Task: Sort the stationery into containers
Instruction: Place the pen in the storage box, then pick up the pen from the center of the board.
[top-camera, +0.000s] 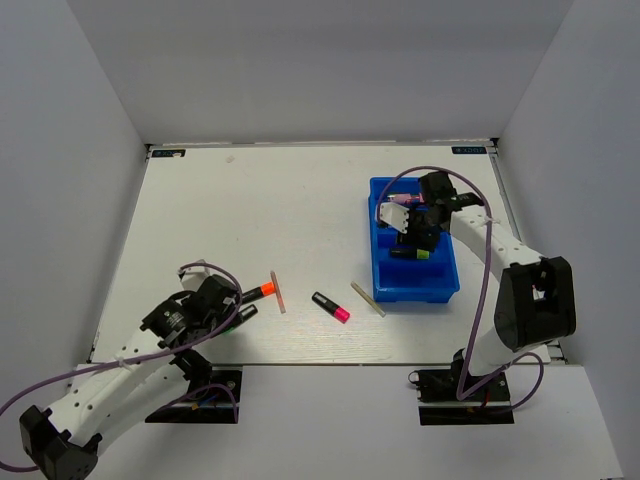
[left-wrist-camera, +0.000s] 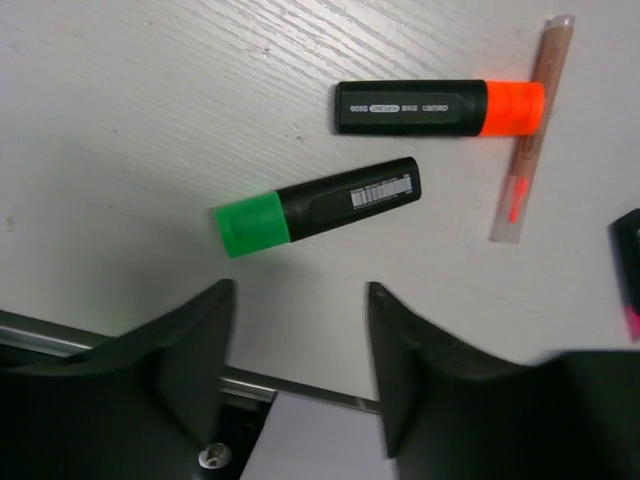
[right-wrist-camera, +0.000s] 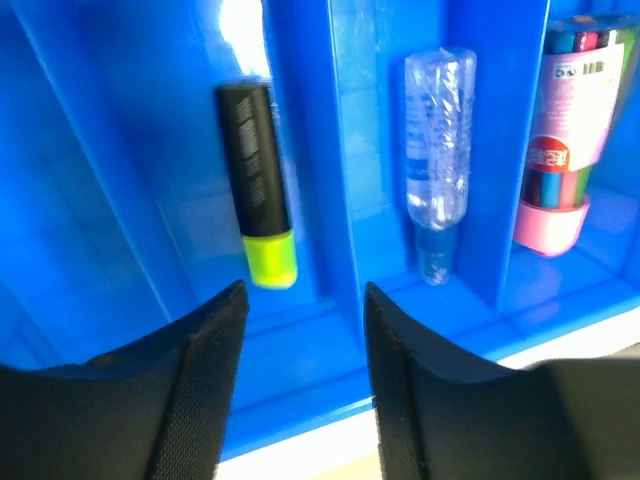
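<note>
1. Stowed in blue tray (top-camera: 420, 287), one compartment each: yellow highlighter (right-wrist-camera: 258, 185), clear bottle (right-wrist-camera: 438, 150), pink tube (right-wrist-camera: 560, 130).
2. Outstanding on table (top-camera: 250, 210) (over half, by my count): green highlighter (left-wrist-camera: 315, 205), orange highlighter (left-wrist-camera: 440, 107), pink highlighter (top-camera: 330, 307), near pale stick (left-wrist-camera: 530, 130), far pale stick (top-camera: 367, 298).
3. Right gripper (right-wrist-camera: 300, 380): over tray, jaws apart, empty.
4. Left gripper (left-wrist-camera: 300, 370): low beside green highlighter, jaws apart, empty.

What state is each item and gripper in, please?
Left gripper: open, empty.
Right gripper: open, empty.
Yellow highlighter: in tray.
Bottle: in tray, next compartment.
Pink tube: in tray.
Green highlighter: on table.
Orange highlighter: on table.
Pink highlighter: on table.
Sticks: both on table.
</note>
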